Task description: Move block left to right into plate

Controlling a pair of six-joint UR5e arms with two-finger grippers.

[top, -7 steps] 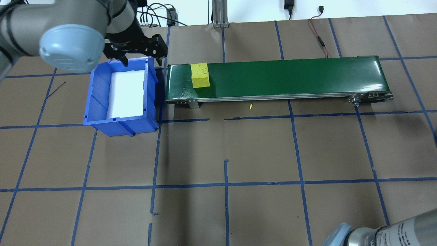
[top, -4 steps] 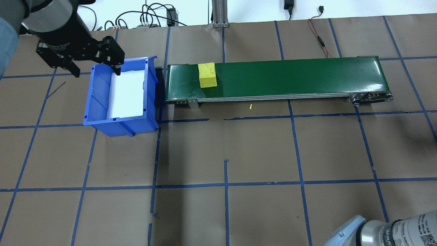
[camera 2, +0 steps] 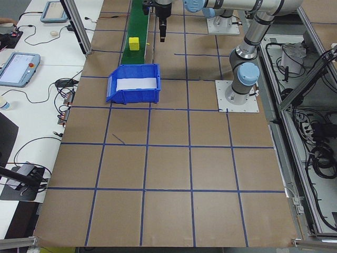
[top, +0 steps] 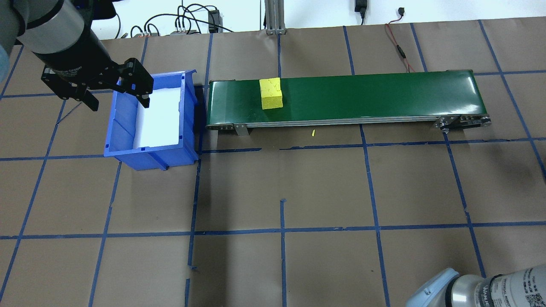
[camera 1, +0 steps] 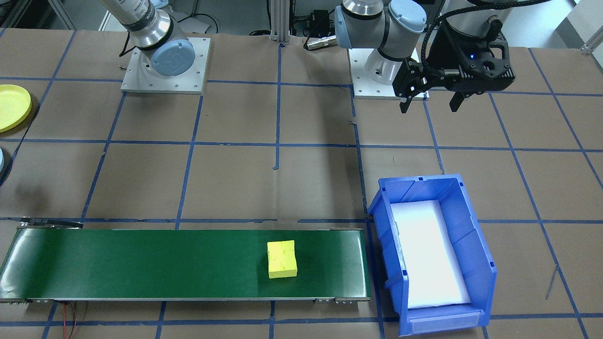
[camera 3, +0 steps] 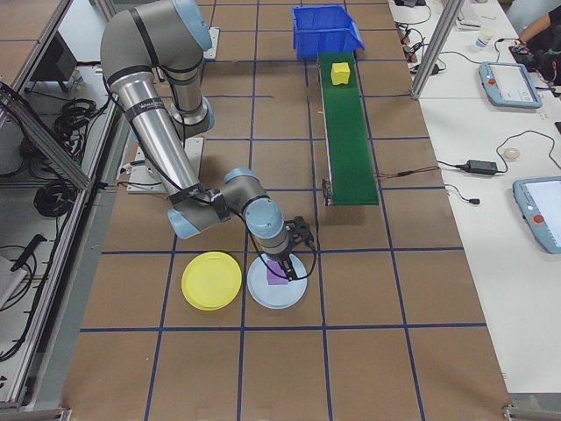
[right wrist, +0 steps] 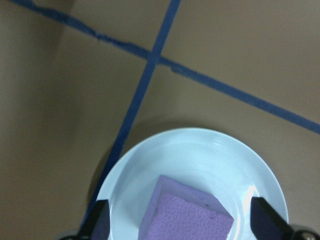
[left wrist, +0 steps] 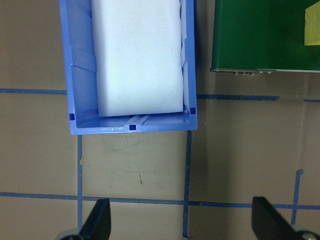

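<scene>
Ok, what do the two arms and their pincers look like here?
Both arms have silver-grey tubes with pale blue joint caps. The left pincer is black with two dark fingers, on a black wrist module with a black cable; the right pincer is also black. The right arm's tube bears printed labelling.

Yellow block point(top: 271, 93), green belt point(top: 362, 96), blue bin point(top: 123, 128), yellow plate point(camera 3: 211, 281).

Surface point(top: 324, 192): brown paper covering, gridded with blue tape lines. Green conveyor point(top: 362, 96) standing on it as landmark. Blue bin point(top: 151, 119) just beside conveyor's one end, white-lined. Yellow plate point(camera 3: 211, 281) and pale blue plate point(camera 3: 277, 282) well beyond conveyor's opposite end, side by side. Two arm base plates point(camera 1: 165, 66) bolted down across from conveyor. Small yellow fragment point(top: 313, 133) beside conveyor's frame.
</scene>
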